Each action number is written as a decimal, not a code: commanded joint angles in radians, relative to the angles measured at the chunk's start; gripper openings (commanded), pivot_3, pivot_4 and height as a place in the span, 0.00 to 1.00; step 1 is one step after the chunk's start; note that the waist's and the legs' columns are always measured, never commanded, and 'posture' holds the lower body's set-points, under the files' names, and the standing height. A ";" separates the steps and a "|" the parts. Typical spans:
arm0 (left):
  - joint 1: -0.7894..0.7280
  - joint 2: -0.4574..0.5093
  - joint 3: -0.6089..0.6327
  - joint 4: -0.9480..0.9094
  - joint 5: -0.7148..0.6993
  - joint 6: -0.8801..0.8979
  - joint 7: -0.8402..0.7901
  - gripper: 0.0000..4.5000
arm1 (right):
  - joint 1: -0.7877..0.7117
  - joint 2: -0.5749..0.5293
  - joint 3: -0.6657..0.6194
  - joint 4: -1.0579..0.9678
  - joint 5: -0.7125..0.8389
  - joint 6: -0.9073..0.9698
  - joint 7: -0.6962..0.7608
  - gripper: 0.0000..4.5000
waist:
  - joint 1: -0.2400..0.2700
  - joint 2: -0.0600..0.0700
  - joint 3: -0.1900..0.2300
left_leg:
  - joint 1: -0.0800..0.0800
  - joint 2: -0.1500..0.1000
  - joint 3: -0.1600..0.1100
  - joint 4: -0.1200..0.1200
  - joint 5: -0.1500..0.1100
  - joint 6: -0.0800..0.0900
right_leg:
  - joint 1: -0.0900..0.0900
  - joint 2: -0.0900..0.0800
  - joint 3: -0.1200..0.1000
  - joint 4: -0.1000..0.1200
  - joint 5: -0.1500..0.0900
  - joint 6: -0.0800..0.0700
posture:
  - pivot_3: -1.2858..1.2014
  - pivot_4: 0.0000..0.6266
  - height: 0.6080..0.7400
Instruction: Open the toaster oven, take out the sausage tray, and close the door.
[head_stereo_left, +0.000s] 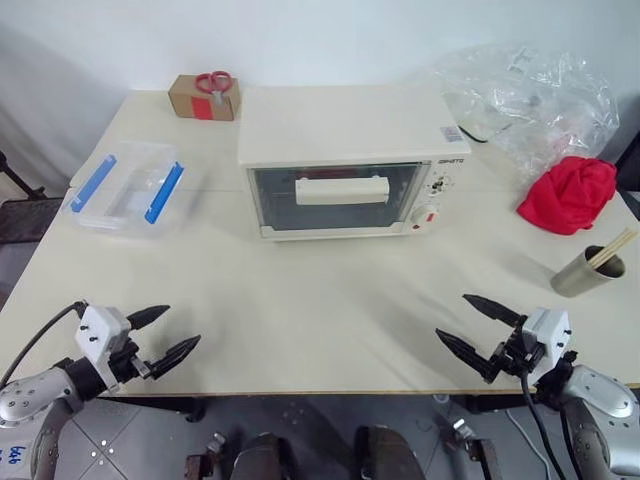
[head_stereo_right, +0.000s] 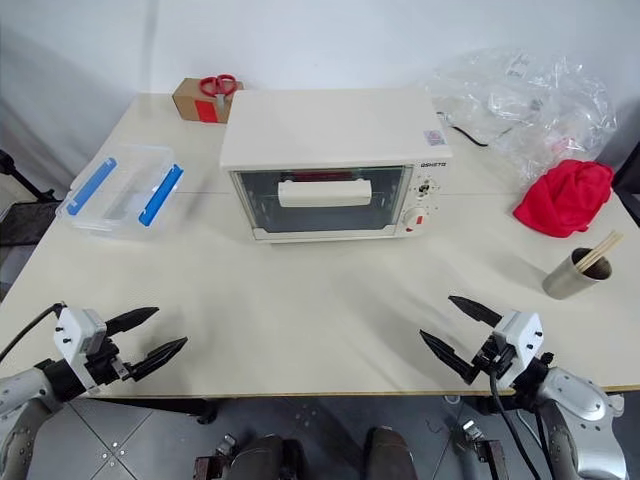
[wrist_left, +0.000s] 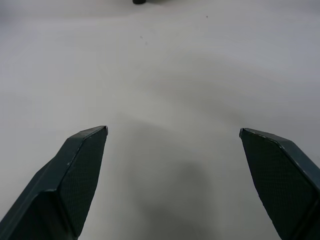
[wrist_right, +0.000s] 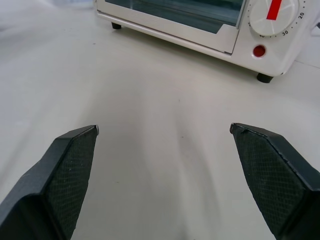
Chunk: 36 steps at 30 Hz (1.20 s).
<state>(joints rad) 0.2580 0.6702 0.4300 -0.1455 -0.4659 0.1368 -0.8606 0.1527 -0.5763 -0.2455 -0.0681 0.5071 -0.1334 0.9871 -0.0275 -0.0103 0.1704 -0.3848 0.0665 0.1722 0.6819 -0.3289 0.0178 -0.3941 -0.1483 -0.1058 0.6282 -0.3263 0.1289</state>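
Observation:
The cream-white toaster oven (head_stereo_left: 350, 130) stands at the middle of the table's far half. Its glass door (head_stereo_left: 335, 212) is closed, with the bar handle (head_stereo_left: 341, 190) across it. A knob sits at its right side. The sausage tray is hidden behind the door. My left gripper (head_stereo_left: 183, 325) hovers open near the table's front left edge, with nothing between its fingers (wrist_left: 82, 170). My right gripper (head_stereo_left: 451, 315) is open and empty near the front right edge. It points toward the left part of the oven's front.
A clear plastic box with blue clips (head_stereo_left: 125, 188) lies left of the oven. A cardboard box with red scissors (head_stereo_left: 204, 97) sits at the back left. At the right are a crumpled plastic bag (head_stereo_left: 530, 95), a red cloth (head_stereo_left: 568, 193) and a metal cup with chopsticks (head_stereo_left: 586, 272).

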 joint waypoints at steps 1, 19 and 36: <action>0.027 0.024 0.041 -0.055 -0.047 0.038 -0.024 1.00 | -0.056 -0.020 -0.009 -0.015 0.036 0.043 0.015 0.98 | -0.003 0.000 0.000 | 0.000 0.000 0.000 0.000 0.000 0.000 | 0.000 0.000 0.000 0.000 0.000 0.000 | 0.52 0.24 1.00; -0.224 0.033 0.120 -0.162 -0.451 0.369 0.034 1.00 | -0.749 0.063 0.178 0.093 0.091 0.477 -0.050 0.98 | -0.001 0.001 0.000 | -0.002 -0.002 0.000 0.001 0.000 0.000 | -0.002 0.000 -0.001 0.002 0.000 0.000 | 0.52 0.24 1.00; -0.259 -0.009 0.058 -0.116 -0.358 0.312 0.044 1.00 | -0.646 0.011 0.239 -0.077 0.056 0.398 0.194 0.98 | -0.001 0.001 0.001 | -0.003 -0.001 0.002 -0.001 0.000 -0.001 | -0.004 0.002 -0.001 0.001 0.000 0.000 | 0.52 0.24 1.00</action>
<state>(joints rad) 0.0112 0.6574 0.4860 -0.2556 -0.8190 0.4532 -0.8180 -0.4981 -0.5560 -0.0224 -0.0781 0.5664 0.3068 1.1405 -0.0281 -0.0091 0.1712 -0.3876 0.0656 0.1739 0.6810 -0.3294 0.0169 -0.3978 -0.1462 -0.1071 0.6292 -0.3263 0.1290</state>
